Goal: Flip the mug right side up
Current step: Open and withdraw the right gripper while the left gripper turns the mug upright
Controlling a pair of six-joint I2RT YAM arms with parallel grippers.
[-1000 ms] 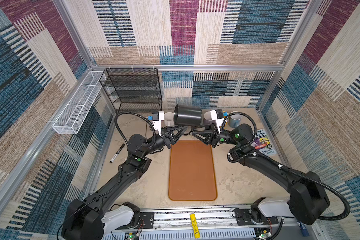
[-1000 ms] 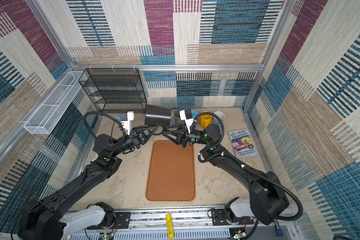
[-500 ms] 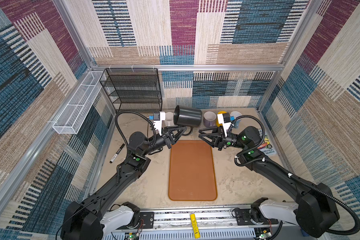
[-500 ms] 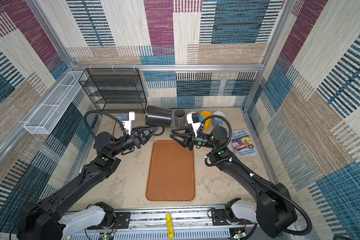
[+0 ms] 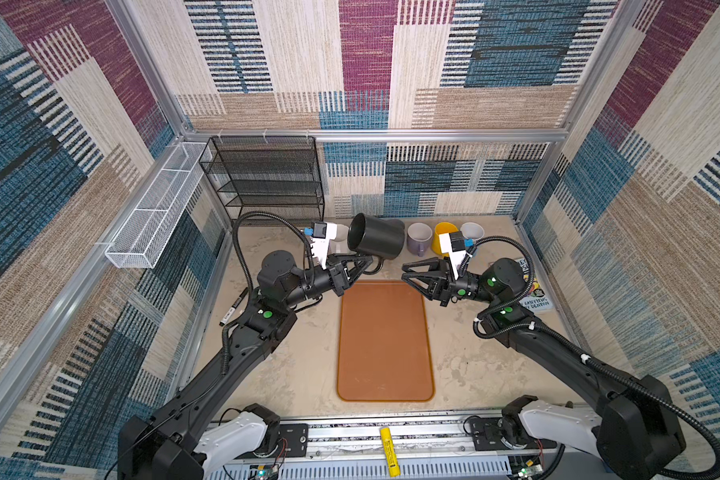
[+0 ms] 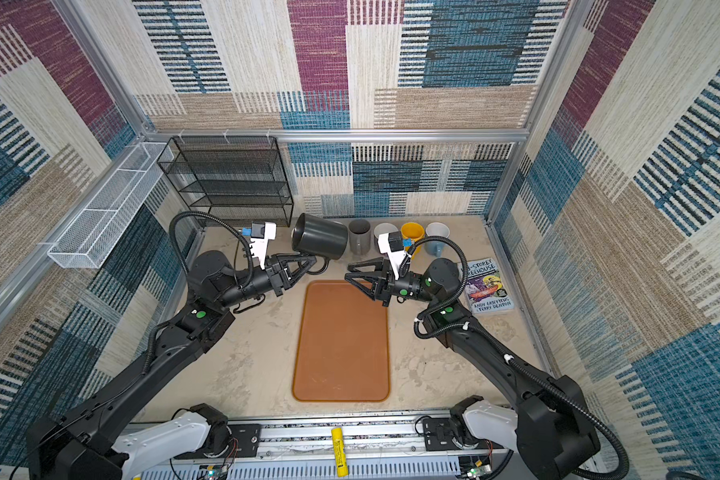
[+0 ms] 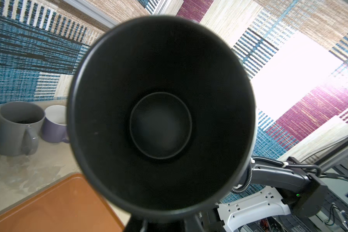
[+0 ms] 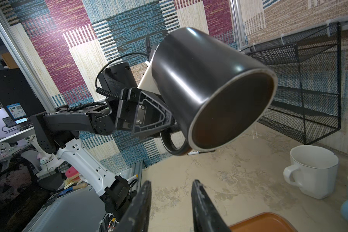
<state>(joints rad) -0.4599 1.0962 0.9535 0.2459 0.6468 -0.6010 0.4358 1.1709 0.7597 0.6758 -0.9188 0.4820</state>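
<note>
**Left gripper** (image 5: 370, 266): jaws clamped together on the handle (image 8: 170, 145) of the mug (image 5: 378, 242), which hangs in the air clear of the table (image 5: 308, 374). The mug lies tilted on its side just above the left jaws. Its mouth faces back along the left arm, so the left wrist view looks straight into it. Its base (image 8: 231, 112) faces the right gripper (image 5: 405, 272). The handle loops below the mug's body, at the left fingertips.

**Right gripper:** jaws apart, with nothing between them. Its fingers (image 8: 143, 202) point toward the mug, near it but not touching.

In both top views the two grippers face each other tip to tip near the far end of the tray (image 5: 385, 345), with a clear gap between them.

**Surroundings:**
- A row of upright cups stands on the table to the far side of the right jaws: a grey cup (image 6: 358, 237), a purple cup (image 5: 418, 240), a yellow cup (image 5: 444, 233) and a blue cup (image 5: 472, 231).
- A white cup (image 8: 311, 170) stands by the rack (image 5: 267, 178), on the far side of the left jaws.
- A book (image 6: 486, 286) lies on the table past the right gripper's wrist, away from its jaws.
</note>
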